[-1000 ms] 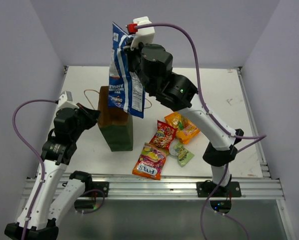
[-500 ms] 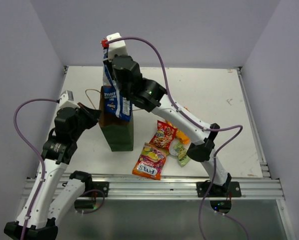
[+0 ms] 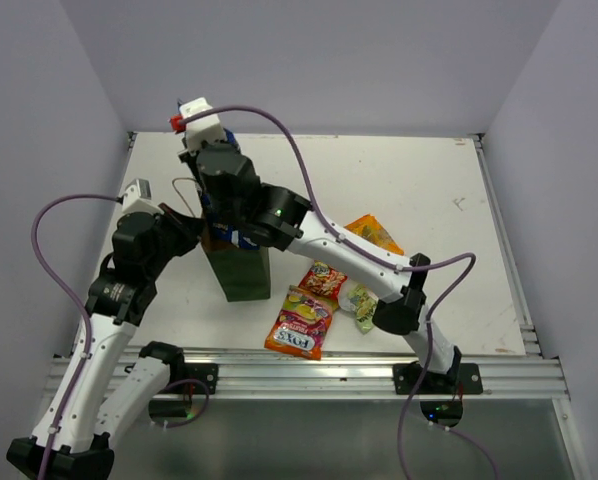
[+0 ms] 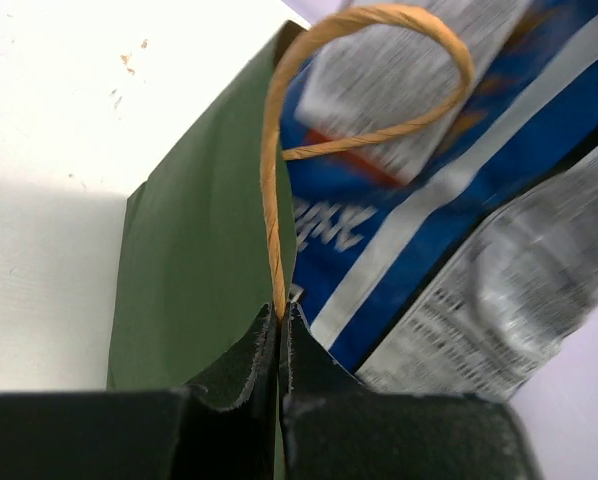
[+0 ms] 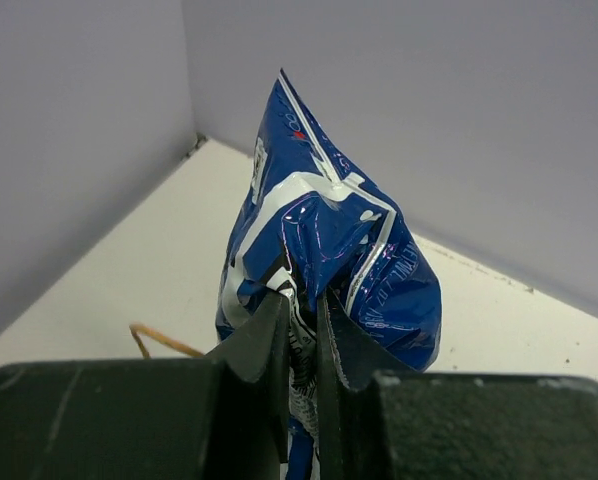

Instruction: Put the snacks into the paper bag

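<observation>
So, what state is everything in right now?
Paper bag: upright, mouth open.
Blue-and-white packet: hanging partly inside bag.
Left gripper: shut on bag's rim.
Right gripper: shut on packet's top.
Red packet: lying on table.
Orange packet: lying on table.
FOX'S packet: lying on table.
Green packet: lying on table.

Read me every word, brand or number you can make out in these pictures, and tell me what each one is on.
"FOX'S": on the orange-pink packet.
Unreadable: the blue-and-white bag, large lettering blurred, fine print too small.
Too small to read: print on the red packet, orange packet and light-green packet.
No text seen: the paper bag.
</observation>
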Controlling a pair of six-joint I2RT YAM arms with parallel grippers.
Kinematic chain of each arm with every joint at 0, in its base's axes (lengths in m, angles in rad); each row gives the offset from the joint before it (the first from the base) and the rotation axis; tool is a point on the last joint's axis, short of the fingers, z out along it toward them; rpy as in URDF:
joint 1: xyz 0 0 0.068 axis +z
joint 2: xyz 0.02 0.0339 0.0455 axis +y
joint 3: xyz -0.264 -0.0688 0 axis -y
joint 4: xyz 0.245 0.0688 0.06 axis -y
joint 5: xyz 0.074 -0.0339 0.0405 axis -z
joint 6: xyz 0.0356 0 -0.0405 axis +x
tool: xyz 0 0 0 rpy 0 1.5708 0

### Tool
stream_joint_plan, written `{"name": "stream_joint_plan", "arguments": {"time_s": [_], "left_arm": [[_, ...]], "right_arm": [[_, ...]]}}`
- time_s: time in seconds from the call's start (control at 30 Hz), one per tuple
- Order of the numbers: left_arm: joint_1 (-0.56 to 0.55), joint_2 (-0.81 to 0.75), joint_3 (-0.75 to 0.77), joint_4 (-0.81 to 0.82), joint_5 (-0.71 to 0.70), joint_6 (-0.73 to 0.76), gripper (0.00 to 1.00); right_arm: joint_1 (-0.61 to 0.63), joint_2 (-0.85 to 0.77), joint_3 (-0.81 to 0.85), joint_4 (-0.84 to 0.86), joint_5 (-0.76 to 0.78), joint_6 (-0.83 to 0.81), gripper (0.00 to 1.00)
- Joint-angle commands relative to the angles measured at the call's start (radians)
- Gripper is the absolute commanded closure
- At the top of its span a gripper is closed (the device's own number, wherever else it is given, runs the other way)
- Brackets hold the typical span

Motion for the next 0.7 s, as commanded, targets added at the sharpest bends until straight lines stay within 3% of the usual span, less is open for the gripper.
{"name": "stream_joint_plan", "arguments": {"time_s": [0.0, 0.3, 0.53, 0.6, 0.63, 0.67], "left_arm": [[-0.008, 0.008, 0.012, 0.04, -0.001, 0.009, 1.0], [-0.008, -0.001, 0.012, 0.041, -0.013, 0.013, 1.0], [-0.008, -0.018, 0.019, 0.023, -0.029, 0.02, 1.0], [-0.008, -0.018, 0.017, 0.024, -0.024, 0.018, 1.0], [-0.008, -0.019, 0.017, 0.023, -0.024, 0.017, 1.0], [-0.008, -0.019, 0.015, 0.024, -0.024, 0.018, 1.0]], "right_arm": [[0.05, -0.095, -0.103, 0.03, 0.047, -0.004, 1.0], [0.07, -0.229, -0.325, -0.079, 0.084, 0.082, 1.0], [0.078, -0.281, -0.363, -0.211, 0.036, 0.18, 1.0], [0.078, -0.286, -0.349, -0.267, -0.017, 0.207, 0.89], [0.078, -0.286, -0.341, -0.286, -0.036, 0.217, 0.74], [0.079, -0.286, -0.335, -0.319, -0.059, 0.226, 0.67]]}}
